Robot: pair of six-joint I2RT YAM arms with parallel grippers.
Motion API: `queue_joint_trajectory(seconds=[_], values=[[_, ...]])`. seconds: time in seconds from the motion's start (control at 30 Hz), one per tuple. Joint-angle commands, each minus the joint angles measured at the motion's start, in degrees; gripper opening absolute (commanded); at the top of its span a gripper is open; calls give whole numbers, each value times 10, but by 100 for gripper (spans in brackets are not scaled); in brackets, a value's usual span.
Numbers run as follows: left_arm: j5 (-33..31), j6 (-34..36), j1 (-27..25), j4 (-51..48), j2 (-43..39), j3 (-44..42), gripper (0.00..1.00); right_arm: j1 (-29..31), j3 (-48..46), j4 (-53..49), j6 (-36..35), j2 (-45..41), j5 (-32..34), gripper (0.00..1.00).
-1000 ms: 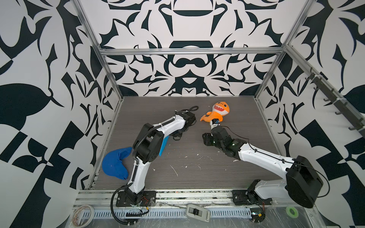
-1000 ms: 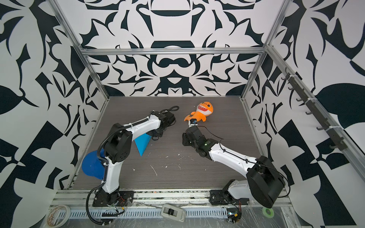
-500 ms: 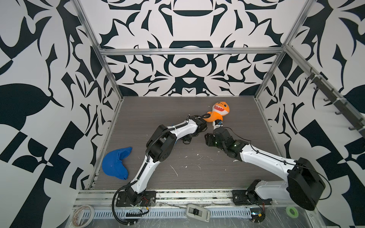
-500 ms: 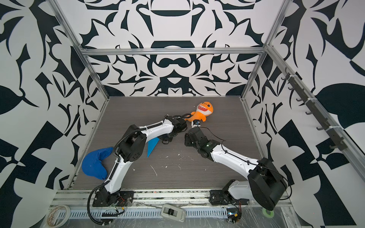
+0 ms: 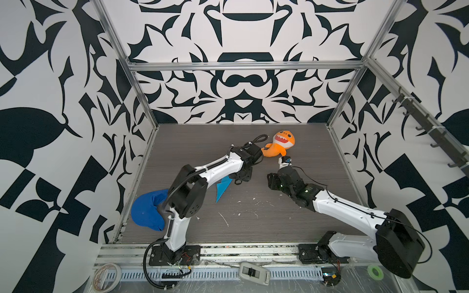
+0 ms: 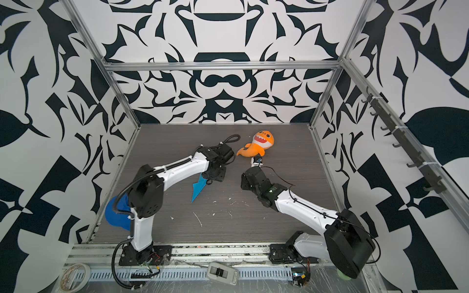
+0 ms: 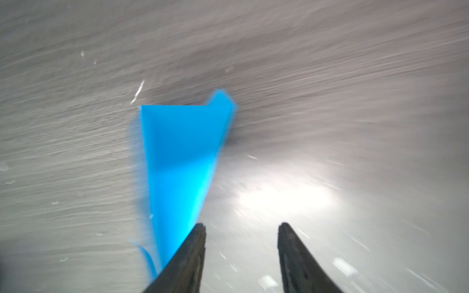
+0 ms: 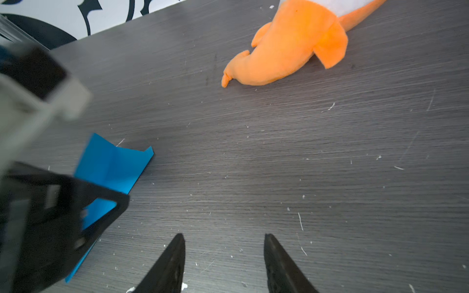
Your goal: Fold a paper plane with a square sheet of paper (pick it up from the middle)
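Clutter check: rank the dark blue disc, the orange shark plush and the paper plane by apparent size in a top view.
1. dark blue disc, though the left arm hides part.
2. orange shark plush.
3. paper plane, smallest as seen; the arm covers one end, so plush versus plane is unsure.

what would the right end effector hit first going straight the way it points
Likely the bare dark wood-grain tabletop; beyond it in that line lies the orange plush shark's tail, depth unclear.
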Motion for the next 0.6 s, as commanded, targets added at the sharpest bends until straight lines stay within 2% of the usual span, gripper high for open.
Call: queue_joint_trajectory(seconds=[0.0,0.17,0.3,0.43,0.57], values=[[100,-15,10,66,-82,-45,54,-3,-1,27,8,-5,-2,54],[140,-26,57,149,-190,-180,54,-4,11,42,-3,23,-61,54],[155,-35,105,193,-245,-287,50,-4,34,48,-11,61,-116,54],[165,-32,120,229,-263,-356,42,-4,49,61,-4,99,-159,53],[169,-31,121,251,-254,-380,34,-4,55,77,7,126,-180,53]])
